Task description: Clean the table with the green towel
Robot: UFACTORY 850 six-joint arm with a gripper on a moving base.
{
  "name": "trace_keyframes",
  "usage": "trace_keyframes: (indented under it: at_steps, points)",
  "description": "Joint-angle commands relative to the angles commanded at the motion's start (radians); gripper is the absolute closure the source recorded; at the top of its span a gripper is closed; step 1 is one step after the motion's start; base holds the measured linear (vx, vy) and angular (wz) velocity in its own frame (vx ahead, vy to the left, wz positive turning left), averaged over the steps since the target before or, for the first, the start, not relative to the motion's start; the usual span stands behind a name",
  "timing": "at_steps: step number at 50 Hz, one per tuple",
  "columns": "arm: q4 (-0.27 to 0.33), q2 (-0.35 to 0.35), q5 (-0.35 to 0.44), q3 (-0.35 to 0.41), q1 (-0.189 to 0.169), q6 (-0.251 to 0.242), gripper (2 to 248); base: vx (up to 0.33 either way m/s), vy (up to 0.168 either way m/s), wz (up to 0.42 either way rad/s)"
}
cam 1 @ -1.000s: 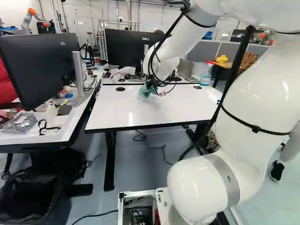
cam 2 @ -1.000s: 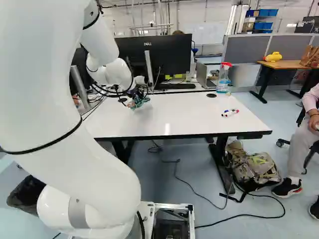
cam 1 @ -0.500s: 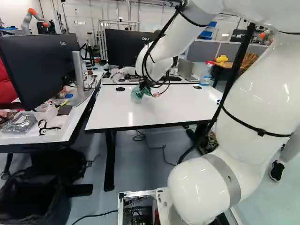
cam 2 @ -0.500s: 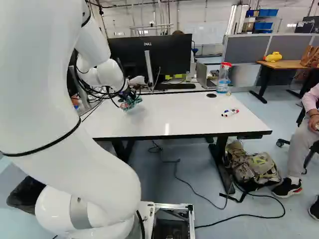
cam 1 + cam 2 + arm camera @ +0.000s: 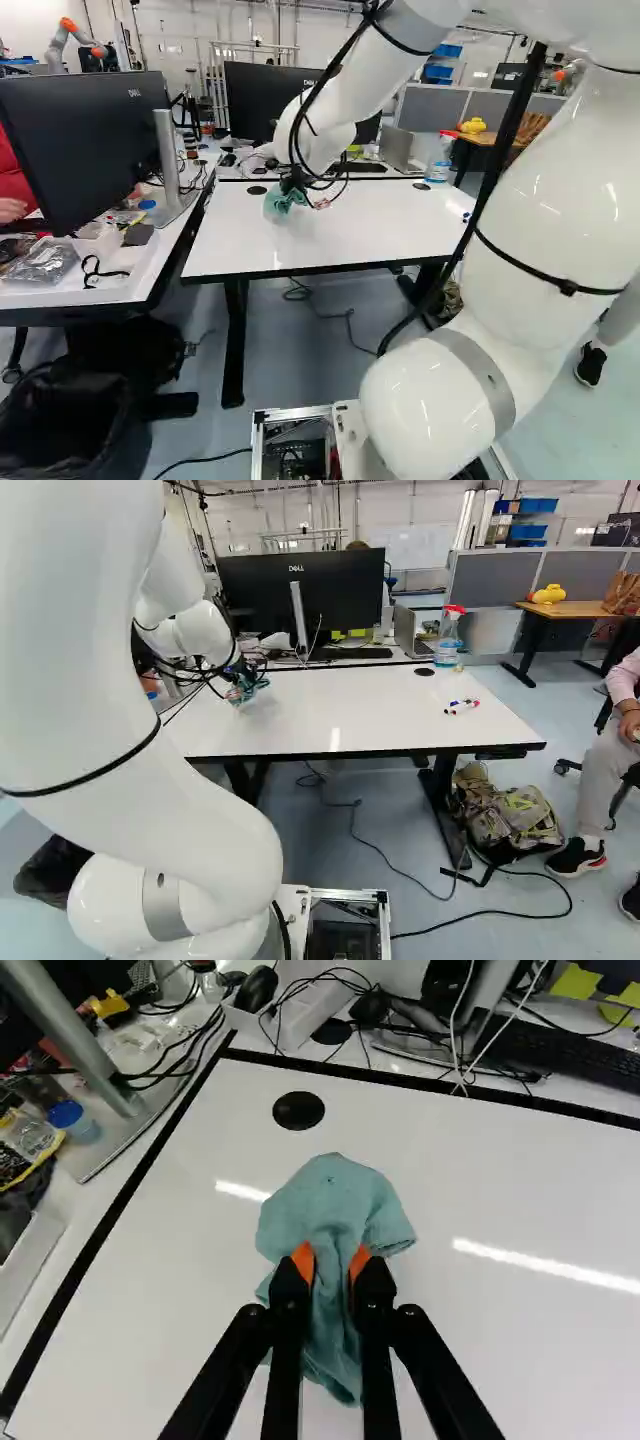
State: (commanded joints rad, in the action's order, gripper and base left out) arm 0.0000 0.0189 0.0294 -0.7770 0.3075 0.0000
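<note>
Arm (image 5: 550, 200) cut off in L base vw, towel (image 5: 325, 1200) pt. hidden by fingers (image 5: 288, 1310)

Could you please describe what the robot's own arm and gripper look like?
The arm is glossy white with rounded joints, a grey band, black straps and black cables running outside it. The gripper is black, with two fingers and orange pads.

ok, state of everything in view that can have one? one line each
Fingers: shut on the towel
Green towel: bunched, held
Table: cleanliness, cannot tell
Spray bottle: upright
Markers: lying on the table
Laptop: lid up
Far monitor: upright, back towards the base
Bin: open
Backpack: on the floor
</note>
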Motion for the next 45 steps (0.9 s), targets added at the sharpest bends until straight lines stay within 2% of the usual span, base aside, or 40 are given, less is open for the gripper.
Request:
trace_keyframes:
  at_steps: [45]
  points:
    - [0.000,-0.018,0.000,0.018,0.167,0.000,192,0.000,0.000,0.000]
